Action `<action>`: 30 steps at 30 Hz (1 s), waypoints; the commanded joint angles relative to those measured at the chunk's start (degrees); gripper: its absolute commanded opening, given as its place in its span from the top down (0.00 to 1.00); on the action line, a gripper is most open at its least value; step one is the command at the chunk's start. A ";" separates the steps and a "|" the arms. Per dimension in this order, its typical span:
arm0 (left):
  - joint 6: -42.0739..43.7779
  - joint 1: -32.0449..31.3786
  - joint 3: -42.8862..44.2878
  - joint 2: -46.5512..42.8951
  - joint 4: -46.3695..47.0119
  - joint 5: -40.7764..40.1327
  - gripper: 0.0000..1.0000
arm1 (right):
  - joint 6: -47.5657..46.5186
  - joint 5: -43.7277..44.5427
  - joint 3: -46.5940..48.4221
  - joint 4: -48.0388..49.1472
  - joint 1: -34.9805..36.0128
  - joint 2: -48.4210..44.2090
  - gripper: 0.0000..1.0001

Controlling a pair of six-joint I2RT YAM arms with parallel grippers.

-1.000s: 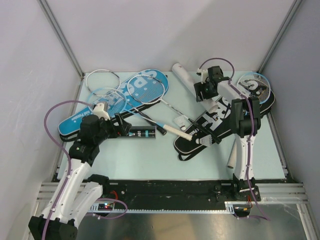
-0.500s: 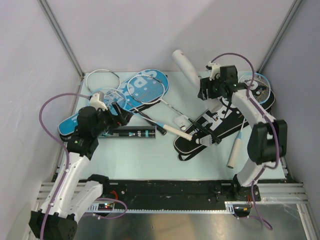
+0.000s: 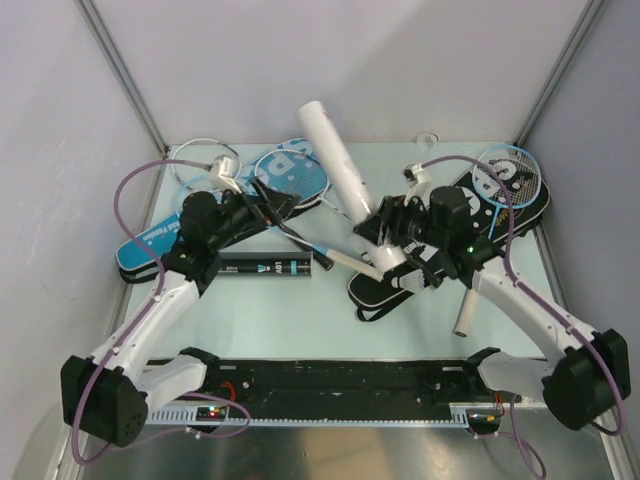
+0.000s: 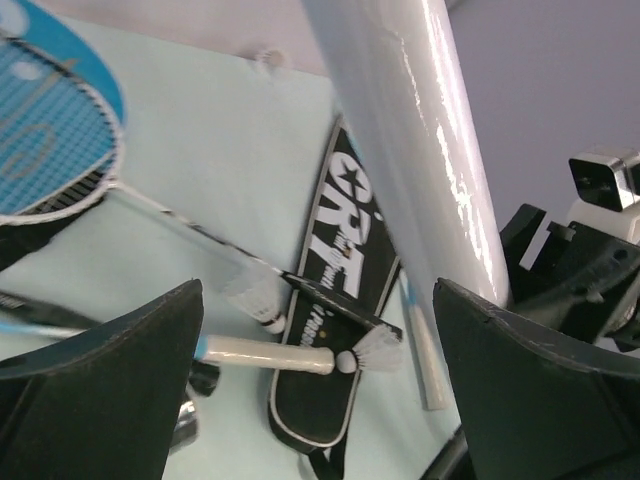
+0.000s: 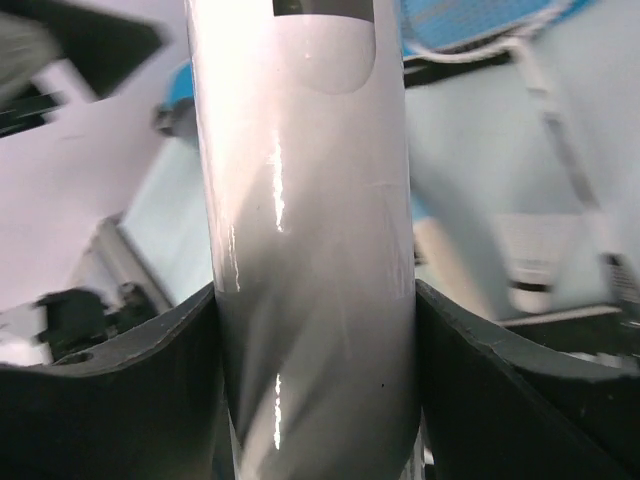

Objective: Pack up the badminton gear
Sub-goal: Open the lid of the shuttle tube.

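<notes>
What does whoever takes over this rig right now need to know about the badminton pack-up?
Right gripper: shut on the white tube, held tilted above the table.
Left gripper: open, empty, near that tube.
Lying out: black tube flat on the table; blue cover at left with a white-headed racket on top; black cover at right with the light-blue racket on its far end; two shuttlecocks loose by the black cover.
Done: nothing visibly packed.
Left: shuttlecocks into a tube, rackets into covers.
</notes>
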 commanded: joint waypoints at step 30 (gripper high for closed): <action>-15.27 -10.15 -0.60 2.25 32.61 6.18 0.33 | 17.84 4.43 -12.63 36.42 23.13 -5.64 0.33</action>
